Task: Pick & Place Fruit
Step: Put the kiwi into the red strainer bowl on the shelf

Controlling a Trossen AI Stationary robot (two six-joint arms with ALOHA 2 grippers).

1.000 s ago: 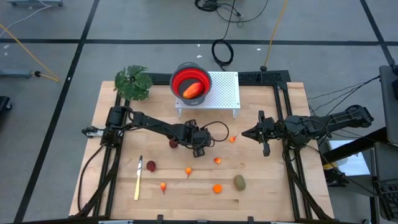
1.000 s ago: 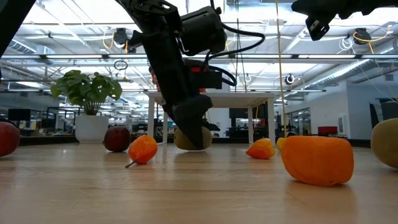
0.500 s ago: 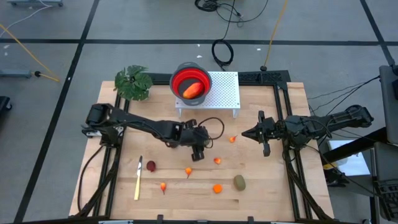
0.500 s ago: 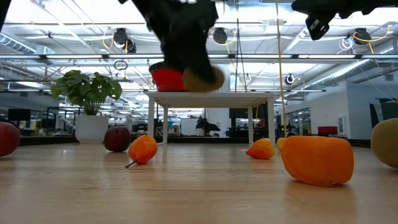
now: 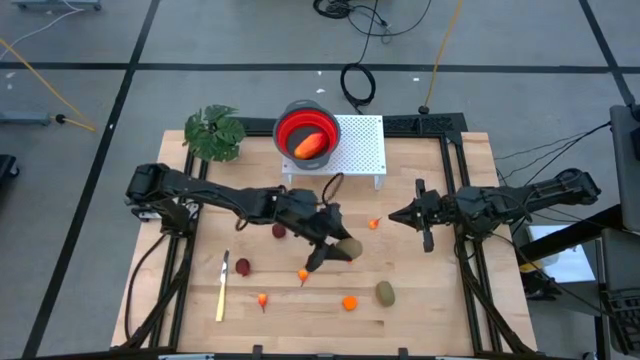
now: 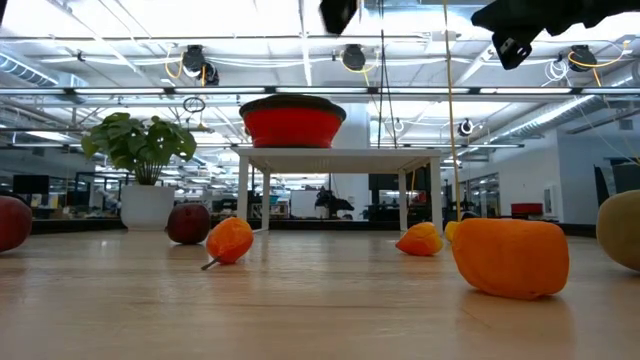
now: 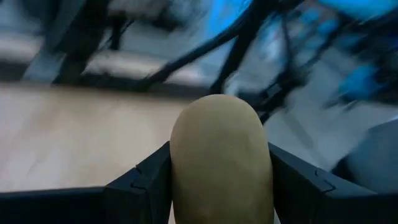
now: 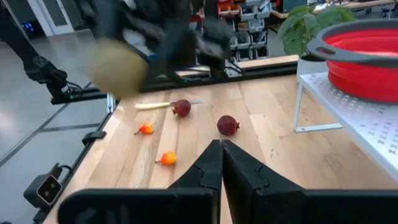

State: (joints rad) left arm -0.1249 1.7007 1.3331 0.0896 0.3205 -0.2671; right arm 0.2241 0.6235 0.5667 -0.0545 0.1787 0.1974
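**High view: olive fruit airborne, drop risk**

Left gripper (image 5: 340, 250) clamps an olive-brown oval (image 5: 350, 247) above mid-table, jaws partway apart. Round fruit could squirt out mid-swing. Bowl (image 5: 306, 131) sits raised on white rack (image 5: 360, 145), so clearance matters. Right gripper (image 5: 398, 214) is pinched closed, empty, parked nearby. Second oval (image 5: 385, 293) waits.

My left arm reaches out over the table's middle, its left gripper (image 5: 341, 250) raised and clamped on something, while my right arm waits at the right side, right gripper (image 5: 395, 214) closed.
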